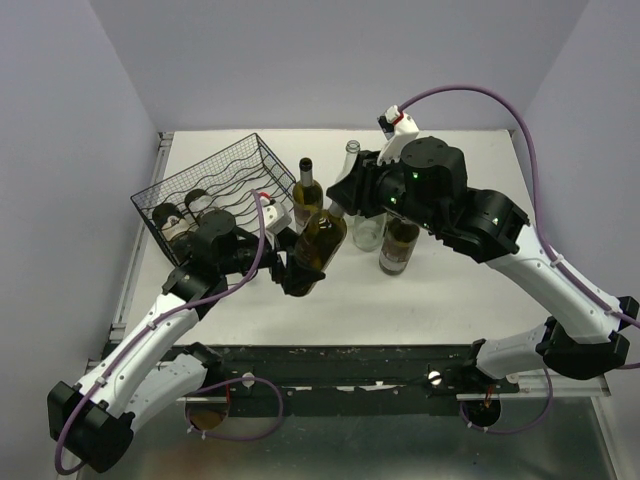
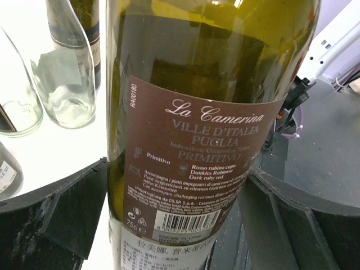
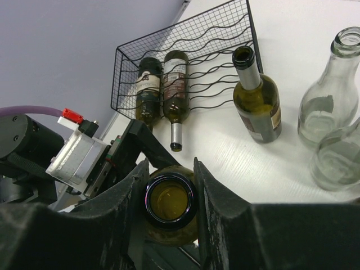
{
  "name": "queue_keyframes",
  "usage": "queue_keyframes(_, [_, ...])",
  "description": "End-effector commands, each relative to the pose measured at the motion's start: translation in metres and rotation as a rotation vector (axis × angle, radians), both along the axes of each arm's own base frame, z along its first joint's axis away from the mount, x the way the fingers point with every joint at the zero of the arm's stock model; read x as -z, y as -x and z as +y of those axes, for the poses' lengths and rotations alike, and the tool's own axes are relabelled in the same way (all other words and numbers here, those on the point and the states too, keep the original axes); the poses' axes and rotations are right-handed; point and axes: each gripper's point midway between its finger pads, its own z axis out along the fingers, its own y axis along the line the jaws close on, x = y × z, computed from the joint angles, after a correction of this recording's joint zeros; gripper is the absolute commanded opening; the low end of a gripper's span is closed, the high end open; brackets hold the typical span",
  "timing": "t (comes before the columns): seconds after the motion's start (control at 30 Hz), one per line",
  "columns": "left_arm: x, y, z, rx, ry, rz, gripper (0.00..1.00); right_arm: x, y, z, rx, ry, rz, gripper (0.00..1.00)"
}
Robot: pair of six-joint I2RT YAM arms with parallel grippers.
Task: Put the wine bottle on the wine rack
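Wine rack is sitting at the bench's far-left corner, with two dark bottles lying in its left cradles. Left claw is spreading wide around the wine bottle's lower body, fingers right against the glass on both sides; can't tell if it is squeezing. The bottle is tilting mid-bench, just beside the rack's near-right corner, outside the rack. Right claw is clamping its neck just under the open mouth. A green bottle, two clear bottles and a dark bottle are standing upright behind it, toward the far edge.
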Motion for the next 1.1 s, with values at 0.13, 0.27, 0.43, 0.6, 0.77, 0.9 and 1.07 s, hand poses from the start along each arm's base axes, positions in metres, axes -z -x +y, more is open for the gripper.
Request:
queue_keyframes(0.13, [-0.010,0.013,-0.004,0.084,0.003,-0.035,0.95,-0.053,0.015,0.006,-0.063,-0.214,-0.052,0.01])
queue_keyframes(0.27, [-0.013,0.006,-0.003,0.048,-0.005,-0.028,0.60,-0.055,0.019,0.006,-0.081,-0.231,-0.052,0.01])
queue_keyframes(0.43, [-0.016,-0.008,0.003,-0.050,-0.026,-0.049,0.00,-0.052,0.029,0.003,-0.118,-0.227,-0.050,0.01])
queue_keyframes(0.6, [-0.020,-0.021,0.016,-0.153,-0.046,-0.152,0.00,-0.029,0.035,-0.007,-0.124,-0.159,-0.020,0.12])
queue_keyframes(0.77, [-0.023,-0.032,0.029,-0.222,-0.082,-0.307,0.00,-0.011,0.050,-0.017,-0.187,-0.108,-0.045,0.63])
queue_keyframes(0.9, [-0.023,-0.038,0.031,-0.214,-0.144,-0.356,0.00,0.001,0.045,-0.031,-0.130,-0.059,-0.057,0.80])
queue_keyframes(1.07, [-0.025,-0.042,0.038,-0.222,-0.200,-0.474,0.00,-0.002,0.046,-0.041,-0.111,-0.046,-0.069,0.91])
